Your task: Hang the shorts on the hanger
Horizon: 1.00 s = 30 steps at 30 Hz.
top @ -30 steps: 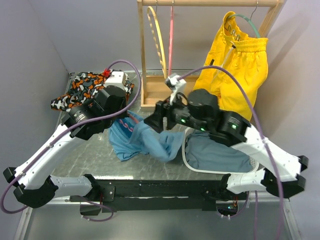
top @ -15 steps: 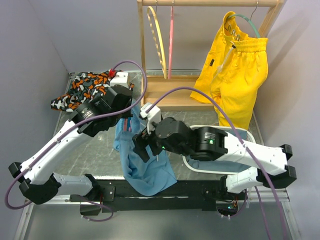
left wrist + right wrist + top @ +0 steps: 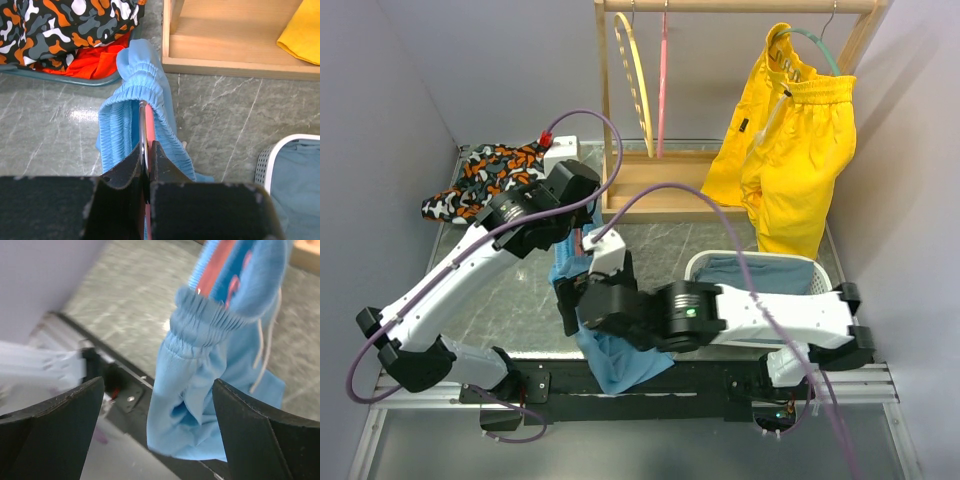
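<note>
Left jaws clamped on the pink hanger (image 3: 148, 127), which I hold above the counter (image 3: 225, 110). The sky-blue shorts (image 3: 150, 92) are draped over it by the elastic waistband, their legs hanging down. My right jaws stand wide apart just beside the hanging fabric, gripping nothing. At right, the white laundry basket (image 3: 695, 270) holds a grey-blue garment (image 3: 760, 275). The teal tray (image 3: 75, 80) holds a camouflage-print garment (image 3: 60, 22) over orange cloth (image 3: 100, 62).
</note>
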Each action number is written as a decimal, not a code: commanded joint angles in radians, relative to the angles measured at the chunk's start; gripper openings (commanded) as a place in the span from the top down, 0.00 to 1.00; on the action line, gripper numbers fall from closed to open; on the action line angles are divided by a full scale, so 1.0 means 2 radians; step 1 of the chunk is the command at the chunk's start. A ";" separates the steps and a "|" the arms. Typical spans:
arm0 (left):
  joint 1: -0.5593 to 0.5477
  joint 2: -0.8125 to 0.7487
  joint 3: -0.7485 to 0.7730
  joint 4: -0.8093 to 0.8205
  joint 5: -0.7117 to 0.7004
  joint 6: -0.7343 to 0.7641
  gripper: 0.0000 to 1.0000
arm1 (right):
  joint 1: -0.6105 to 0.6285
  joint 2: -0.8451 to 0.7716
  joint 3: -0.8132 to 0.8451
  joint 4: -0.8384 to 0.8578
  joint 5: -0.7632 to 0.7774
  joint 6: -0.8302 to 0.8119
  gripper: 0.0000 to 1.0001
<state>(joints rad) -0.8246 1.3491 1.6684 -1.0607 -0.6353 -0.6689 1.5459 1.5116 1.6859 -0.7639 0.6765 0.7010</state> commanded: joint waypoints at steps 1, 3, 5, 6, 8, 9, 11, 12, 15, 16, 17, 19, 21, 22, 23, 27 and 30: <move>-0.002 0.005 0.039 0.005 -0.023 -0.033 0.99 | 0.002 0.035 0.027 -0.048 0.095 0.084 0.04; -0.001 0.006 0.043 0.003 -0.020 -0.035 0.99 | -0.006 0.035 0.019 -0.048 0.110 0.087 0.07; -0.002 0.007 0.049 0.002 -0.016 -0.036 0.99 | -0.017 0.030 0.003 -0.035 0.106 0.086 0.13; -0.001 0.007 0.051 0.002 -0.013 -0.035 0.99 | -0.031 0.026 -0.005 -0.025 0.102 0.072 0.17; -0.002 0.006 0.051 0.003 -0.005 -0.032 0.99 | -0.041 0.010 -0.031 0.009 0.094 0.052 0.29; -0.002 0.006 0.052 0.000 -0.004 -0.032 0.99 | -0.049 0.006 -0.037 0.016 0.093 0.039 0.37; -0.002 0.006 0.050 -0.001 -0.004 -0.031 0.99 | -0.059 -0.005 -0.056 0.038 0.086 0.020 0.57; -0.002 0.003 0.049 0.001 0.002 -0.030 0.99 | -0.063 -0.008 -0.061 0.040 0.071 0.010 0.66; -0.001 -0.002 0.049 0.006 0.015 -0.025 0.99 | -0.082 -0.018 -0.084 0.050 0.052 -0.011 1.00; -0.002 -0.003 0.052 0.006 0.022 -0.025 0.99 | -0.083 -0.025 -0.092 0.055 0.052 -0.018 1.00; -0.002 -0.003 0.053 0.006 0.025 -0.019 0.99 | -0.084 -0.042 -0.112 0.074 0.054 -0.036 1.00; -0.002 -0.005 0.056 0.006 0.032 -0.017 0.98 | -0.084 -0.065 -0.136 0.101 0.052 -0.057 1.00; -0.002 -0.003 0.059 0.003 0.034 -0.015 0.89 | -0.084 -0.099 -0.172 0.144 0.054 -0.085 1.00; -0.002 -0.006 0.059 0.003 0.036 -0.014 0.82 | -0.084 -0.108 -0.184 0.156 0.056 -0.094 1.00; -0.002 -0.006 0.058 0.006 0.043 -0.008 0.66 | -0.084 -0.117 -0.200 0.175 0.057 -0.108 1.00; -0.002 -0.016 0.057 0.012 0.055 0.005 0.22 | -0.084 -0.151 -0.237 0.214 0.054 -0.133 1.00; -0.002 -0.026 0.059 0.016 0.065 0.018 0.06 | -0.085 -0.174 -0.261 0.235 0.056 -0.138 1.00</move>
<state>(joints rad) -0.8261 1.3510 1.7390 -1.0588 -0.5426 -0.6785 1.3819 1.2411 1.1938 -0.4686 0.7212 0.4931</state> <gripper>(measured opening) 0.864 0.249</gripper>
